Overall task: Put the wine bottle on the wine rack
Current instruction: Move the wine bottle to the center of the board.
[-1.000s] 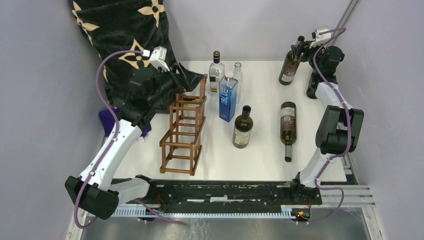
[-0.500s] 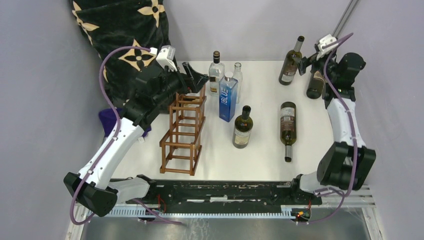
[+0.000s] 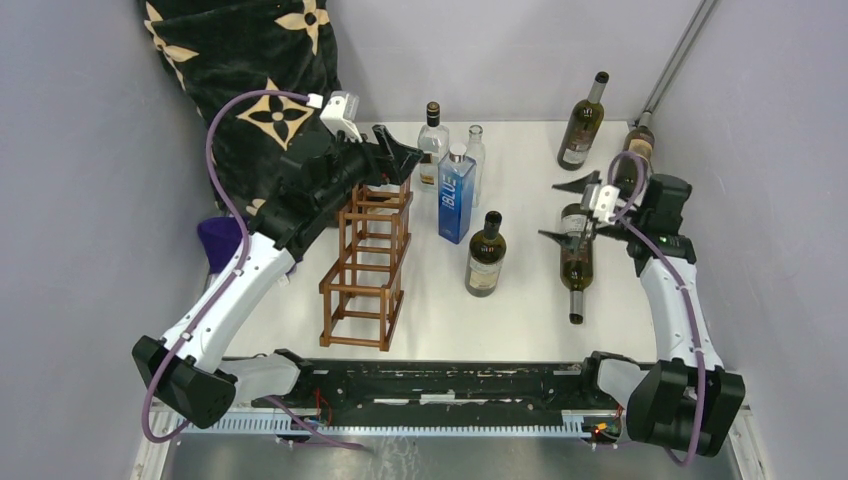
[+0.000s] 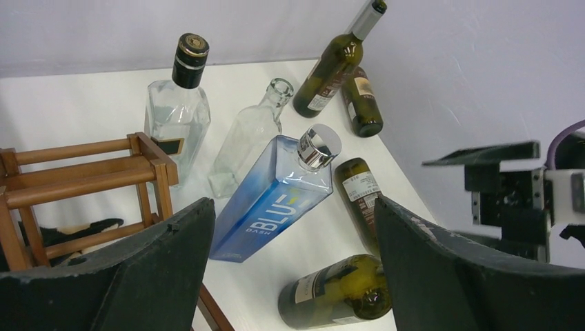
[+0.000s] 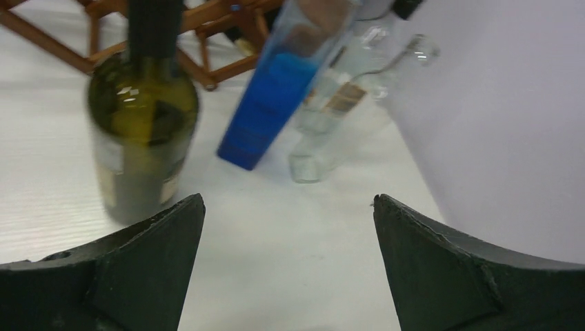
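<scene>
Black right gripper (image 3: 566,210): jaws wide, holding nothing, above the lying wine bottle (image 3: 575,262), partly covering it. Left gripper (image 3: 398,160): agape, at the wine rack (image 3: 365,262) top. White table (image 3: 530,320), grey walls (image 3: 80,200). Wine bottles: four, one half-hidden bottle (image 3: 632,160) behind the right arm (image 3: 672,290). Clear bottles (image 3: 432,150): two. Blue bottle (image 3: 456,200): one.

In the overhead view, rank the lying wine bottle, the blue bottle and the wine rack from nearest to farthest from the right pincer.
From the right pincer:
1. Lying wine bottle, right by it on the table's right side.
2. Blue bottle, upright, mid-table toward the back.
3. Wine rack, on the table's left side.
</scene>
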`<state>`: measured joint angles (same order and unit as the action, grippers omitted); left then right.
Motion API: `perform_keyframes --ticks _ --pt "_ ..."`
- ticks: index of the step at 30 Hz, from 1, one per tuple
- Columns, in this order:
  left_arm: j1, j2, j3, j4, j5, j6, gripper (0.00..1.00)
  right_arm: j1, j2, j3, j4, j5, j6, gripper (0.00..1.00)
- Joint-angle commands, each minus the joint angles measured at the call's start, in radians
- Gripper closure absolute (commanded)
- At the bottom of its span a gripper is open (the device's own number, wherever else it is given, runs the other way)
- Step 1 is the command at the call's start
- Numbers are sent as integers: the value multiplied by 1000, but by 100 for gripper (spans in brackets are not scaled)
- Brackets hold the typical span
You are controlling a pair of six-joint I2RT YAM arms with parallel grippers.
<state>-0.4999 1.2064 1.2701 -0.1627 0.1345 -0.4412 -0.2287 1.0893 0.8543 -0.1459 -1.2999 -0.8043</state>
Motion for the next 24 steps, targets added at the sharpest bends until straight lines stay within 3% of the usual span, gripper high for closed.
perform_keyframes --ticks 1,9,15,21,24 --pt "-2 -24 -31 147 5 21 10 61 6 35 -553 -122 -527 2" --pt "-2 -47 -82 244 27 -42 9 222 79 54 -716 -113 -641 2" --pt "-2 -96 -116 247 14 -76 9 267 153 138 -742 -89 -607 2" --pt "-2 -140 -151 231 -10 -92 9 281 176 208 -700 -53 -459 2" --pt "-2 -149 -155 209 -22 -93 10 317 139 194 -561 -15 -293 2"
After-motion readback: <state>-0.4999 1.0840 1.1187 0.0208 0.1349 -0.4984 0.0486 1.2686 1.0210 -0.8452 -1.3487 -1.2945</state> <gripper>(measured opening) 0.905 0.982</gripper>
